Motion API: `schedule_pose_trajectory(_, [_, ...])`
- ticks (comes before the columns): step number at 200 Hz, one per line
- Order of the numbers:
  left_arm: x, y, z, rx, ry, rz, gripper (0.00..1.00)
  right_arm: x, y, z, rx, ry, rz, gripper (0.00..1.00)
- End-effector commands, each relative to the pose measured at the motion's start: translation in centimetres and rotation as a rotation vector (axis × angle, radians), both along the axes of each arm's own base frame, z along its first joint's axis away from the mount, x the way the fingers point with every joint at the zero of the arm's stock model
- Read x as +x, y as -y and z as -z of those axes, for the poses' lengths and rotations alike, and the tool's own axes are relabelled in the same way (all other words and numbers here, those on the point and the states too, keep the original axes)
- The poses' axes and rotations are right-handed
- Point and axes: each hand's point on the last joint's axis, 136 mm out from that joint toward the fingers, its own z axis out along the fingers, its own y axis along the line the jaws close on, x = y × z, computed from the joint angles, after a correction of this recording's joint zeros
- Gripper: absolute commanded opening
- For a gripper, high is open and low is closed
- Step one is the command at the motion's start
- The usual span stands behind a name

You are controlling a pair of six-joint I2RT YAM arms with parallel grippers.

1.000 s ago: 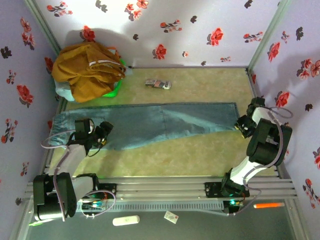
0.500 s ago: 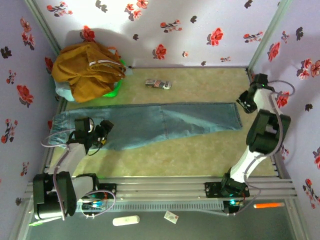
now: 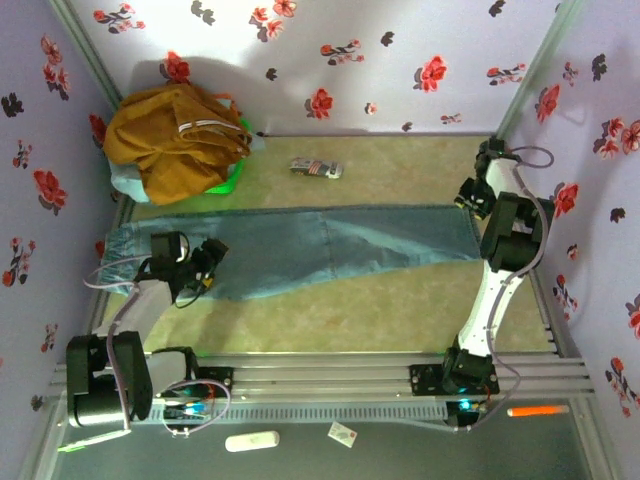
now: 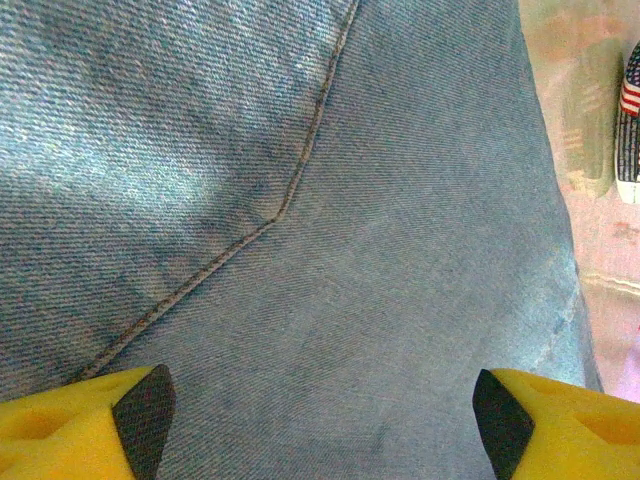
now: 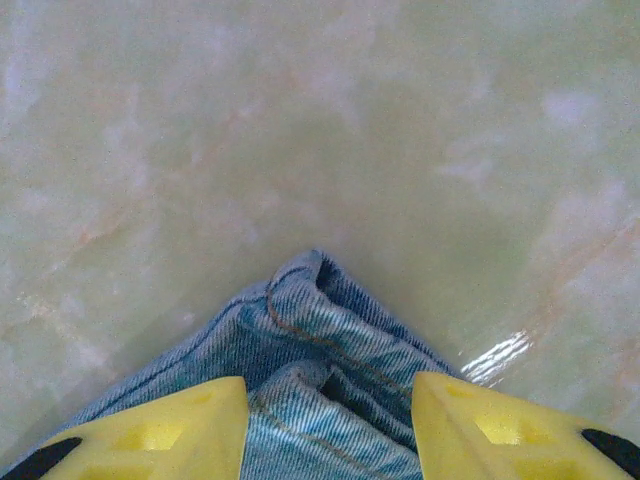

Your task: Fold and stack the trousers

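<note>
Trousers [image 3: 330, 245] of light blue washed denim lay flat and full length across the pale marbled table [image 3: 400, 300], the waist toward the left wall and the hems toward the right. The two legs lay one over the other in a long band, paler in the middle and darker along the far edge.

Left gripper [image 3: 205, 262]: poised over the seat of the trousers, near the waist end. In the left wrist view its yellow fingertips [image 4: 90, 420] stood wide apart, with nothing between them. Beneath them lay plain twill with a curved, double-stitched seam and a faded patch at upper left. A small striped packet [image 4: 630, 90] lay on the table past the cloth's far edge.

Right gripper [image 3: 470, 197]: at the far corner of the hem end, by the right wall. In the right wrist view its yellow fingers [image 5: 170, 430] stood fairly close together and flanked that corner. The hem [image 5: 300, 310] was bunched into upright folds that stood between the fingers, but the jaws had not closed on the cloth.

A mustard garment [image 3: 175, 140] with white stripes lay heaped in the far left corner, apart from the trousers.
</note>
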Motion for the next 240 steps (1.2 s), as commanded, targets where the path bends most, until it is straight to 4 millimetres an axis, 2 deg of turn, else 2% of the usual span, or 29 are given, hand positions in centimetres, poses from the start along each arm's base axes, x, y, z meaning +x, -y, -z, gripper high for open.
schedule_pose_trajectory(1, [0.5,0.3,-0.4,0.007,0.006,0.037,0.82,-0.4,0.5,1.1,-0.012,-0.071,-0.028,0.46])
schedule_pose_trajectory(22, [0.5,0.3,-0.4,0.012,0.002,0.042,0.82,-0.2,-0.1,1.7,0.016,-0.066,-0.028,0.39])
schedule_pose_trajectory(65, [0.4,0.3,-0.4,0.012,0.003,0.043,0.82,-0.4,0.4,0.4,-0.014,-0.033,-0.008,0.23])
schedule_pose_trajectory(83, [0.4,0.3,-0.3,0.012,0.001,0.042,0.82,-0.4,0.6,-0.5,-0.030,-0.016,0.004,0.22])
schedule_pose_trajectory(101, [0.4,0.3,-0.4,0.010,0.003,0.042,0.82,-0.5,0.5,-1.2,-0.030,-0.009,0.009,0.32])
schedule_pose_trajectory(114, [0.4,0.3,-0.5,0.012,0.005,0.042,0.82,-0.3,0.2,-1.6,-0.015,0.006,0.005,0.33])
schedule_pose_trajectory(123, [0.4,0.3,-0.6,0.011,0.005,0.044,0.82,-0.3,0.1,-1.7,-0.009,0.010,0.003,0.26])
schedule_pose_trajectory(135, [0.4,0.3,-0.7,0.011,0.007,0.044,0.82,-0.2,0.0,-1.9,-0.004,0.018,0.002,0.11])
schedule_pose_trajectory(150, [0.3,0.4,-0.8,0.013,0.007,0.051,0.82,0.1,-0.2,-2.2,0.008,0.032,-0.005,0.00])
schedule_pose_trajectory(166, [0.2,0.4,-0.9,0.018,0.007,0.059,0.82,0.3,0.0,-2.8,-0.001,0.049,0.002,0.00])
schedule_pose_trajectory(190, [0.2,0.4,-1.1,0.017,0.011,0.058,0.82,0.9,0.6,-4.6,-0.034,0.088,0.022,0.00])
schedule_pose_trajectory(226, [0.3,0.4,-1.9,0.019,0.027,0.063,0.81,1.0,3.0,-8.8,-0.160,0.153,0.077,0.00])
schedule_pose_trajectory(240, [0.3,0.4,-1.9,0.022,0.028,0.065,0.81,1.2,3.8,-9.7,-0.188,0.172,0.089,0.00])
